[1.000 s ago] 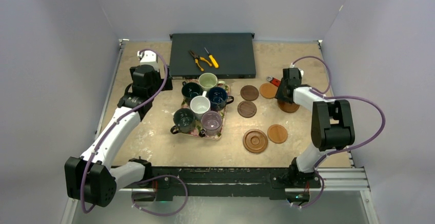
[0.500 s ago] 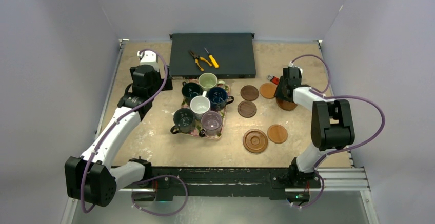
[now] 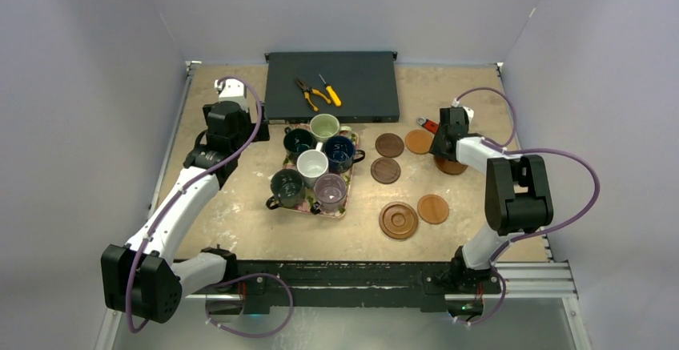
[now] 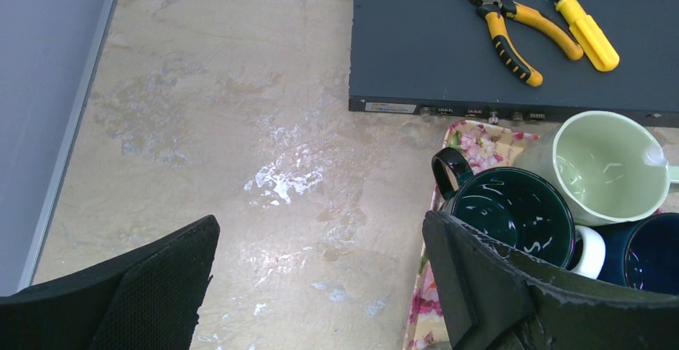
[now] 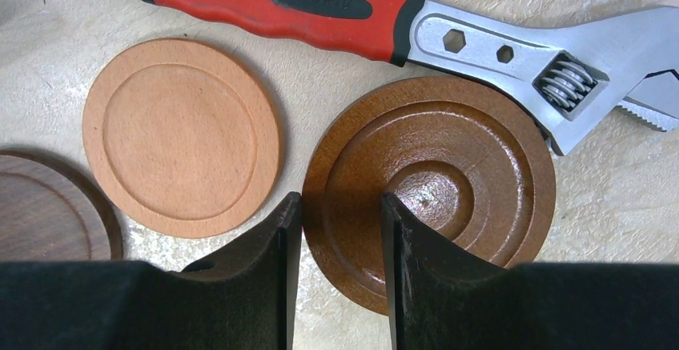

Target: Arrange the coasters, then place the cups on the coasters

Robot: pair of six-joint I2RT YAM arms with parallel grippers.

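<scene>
My right gripper [image 5: 336,202] [image 3: 443,138] points down at the back right, jaws partly open. They straddle the left rim of a reddish-brown ringed coaster [image 5: 472,158] [image 3: 453,167] lying flat. A tan coaster [image 5: 182,134] [image 3: 418,141] and a dark coaster [image 5: 40,214] [image 3: 390,144] lie to its left. Further coasters are a dark one [image 3: 385,170], a tan one [image 3: 433,208] and a ringed one [image 3: 399,220]. Six cups stand on the floral tray [image 3: 340,212]: pale green [image 4: 604,166], teal [image 4: 512,210], navy [image 3: 339,150], white [image 3: 312,163], dark grey [image 3: 287,183], purplish [image 3: 330,190]. My left gripper [image 4: 320,226] [image 3: 231,130] hangs open over bare table left of the tray.
A red-handled wrench [image 5: 320,2] [image 3: 427,126] lies just behind the ringed coaster. A flat black case [image 3: 368,94] at the back carries pliers [image 4: 504,26] and a yellow screwdriver [image 4: 584,30]. Walls close in the table on the left, right and back.
My right gripper has shifted slightly toward the front right with the ringed coaster. The left arm, the cups and the other coasters have not moved.
</scene>
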